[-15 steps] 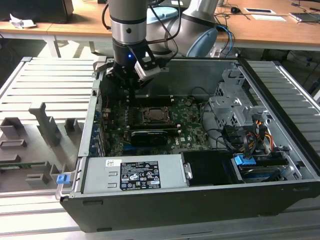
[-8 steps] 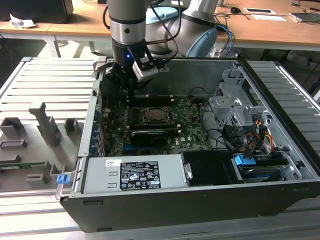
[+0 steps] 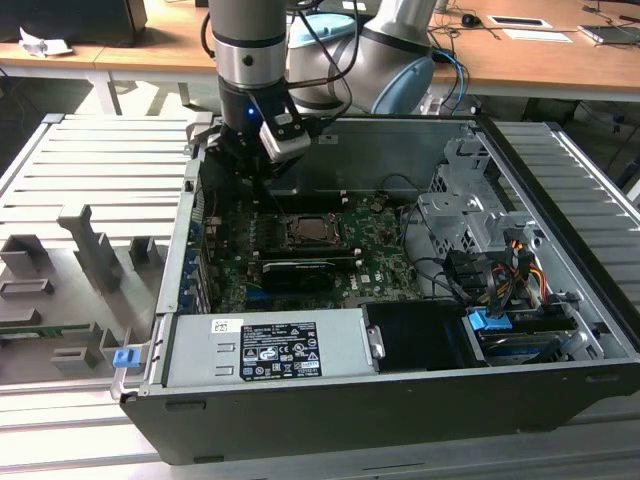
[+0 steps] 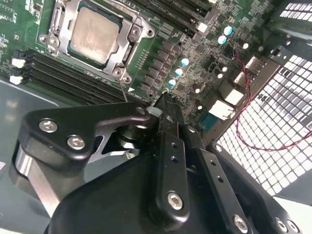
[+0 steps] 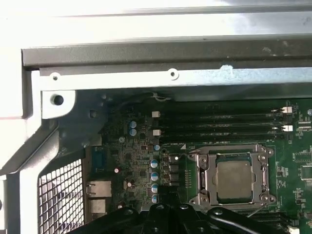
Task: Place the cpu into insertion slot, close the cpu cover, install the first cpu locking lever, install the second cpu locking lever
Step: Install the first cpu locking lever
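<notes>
The cpu [image 4: 95, 34] lies flat in the insertion slot [image 3: 305, 233], silvery top up, also visible in the first wrist view [image 5: 234, 179]. The cpu cover [image 4: 132, 35] is folded down around it as a silver frame [image 5: 204, 168]. A thin metal locking lever [image 4: 123, 90] sticks out from the socket's corner toward my fingers. My gripper [image 4: 163, 105] hangs just above the green board beside the socket, on the exterior view's left of it [image 3: 260, 195], fingers together and holding nothing.
Memory slots [image 5: 219, 124] run along both sides of the socket. A long black card [image 3: 298, 272] lies in front of it. The case's perforated wall [image 4: 273, 122], grey power supply [image 3: 265, 350], drive cage [image 3: 470, 215] and loose cables [image 3: 440, 270] hem in the board.
</notes>
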Action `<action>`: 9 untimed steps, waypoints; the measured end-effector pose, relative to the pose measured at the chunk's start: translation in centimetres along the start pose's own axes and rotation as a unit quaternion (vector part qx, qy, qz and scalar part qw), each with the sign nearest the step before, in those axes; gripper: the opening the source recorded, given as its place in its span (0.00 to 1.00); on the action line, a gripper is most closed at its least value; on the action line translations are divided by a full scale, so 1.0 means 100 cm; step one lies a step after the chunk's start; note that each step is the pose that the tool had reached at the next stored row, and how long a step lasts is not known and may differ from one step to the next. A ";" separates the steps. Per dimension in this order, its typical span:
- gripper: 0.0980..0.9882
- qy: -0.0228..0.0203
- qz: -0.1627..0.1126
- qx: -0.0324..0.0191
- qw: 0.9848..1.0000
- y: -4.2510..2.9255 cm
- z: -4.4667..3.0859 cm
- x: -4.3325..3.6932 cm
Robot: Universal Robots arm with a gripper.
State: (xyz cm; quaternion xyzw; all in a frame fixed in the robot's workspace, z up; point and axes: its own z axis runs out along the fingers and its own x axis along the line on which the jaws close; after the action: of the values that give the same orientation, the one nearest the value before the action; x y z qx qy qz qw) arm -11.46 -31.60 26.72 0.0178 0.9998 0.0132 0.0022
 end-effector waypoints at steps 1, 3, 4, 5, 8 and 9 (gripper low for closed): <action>0.01 0.000 0.000 0.000 1.000 0.0000 0.0006 0.0001; 0.01 0.000 0.000 0.000 1.000 0.0002 0.0021 0.0002; 0.01 0.000 0.000 0.000 1.000 0.0008 0.0028 0.0002; 0.01 0.000 0.000 0.000 1.000 0.0013 0.0035 0.0003; 0.01 0.000 0.000 0.000 1.000 0.0026 0.0066 0.0003; 0.01 0.000 0.000 0.000 1.000 0.0029 0.0072 0.0003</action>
State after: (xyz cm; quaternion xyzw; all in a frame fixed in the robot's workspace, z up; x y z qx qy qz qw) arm -11.48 -31.29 26.01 0.0177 0.9998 0.0132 0.0021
